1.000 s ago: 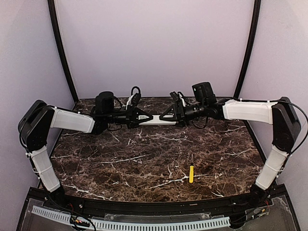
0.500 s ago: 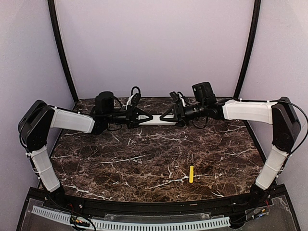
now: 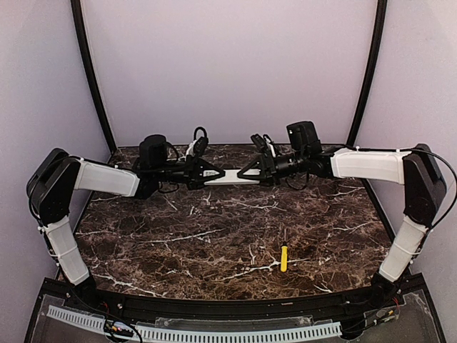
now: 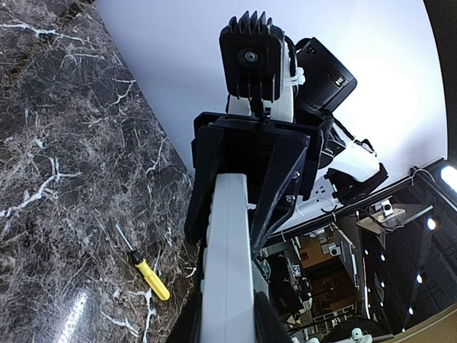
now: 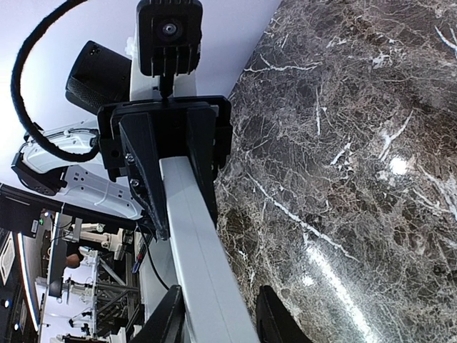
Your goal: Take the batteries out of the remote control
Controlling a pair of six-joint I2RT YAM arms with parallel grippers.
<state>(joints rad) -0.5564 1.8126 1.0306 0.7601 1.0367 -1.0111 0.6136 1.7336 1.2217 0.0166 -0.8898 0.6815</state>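
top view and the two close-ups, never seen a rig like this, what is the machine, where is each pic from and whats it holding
These are two robot arms bolted at the near edge of a marble table. The wide picture comes from a fixed camera above and behind them. The two close-ups come from cameras on the wrists, each looking forward toward the other arm. The left gripper and the right gripper each clamp one end of the remote control, the white bar. A yellow-handled screwdriver lies on the table nearer the bases. No batteries show in any view.
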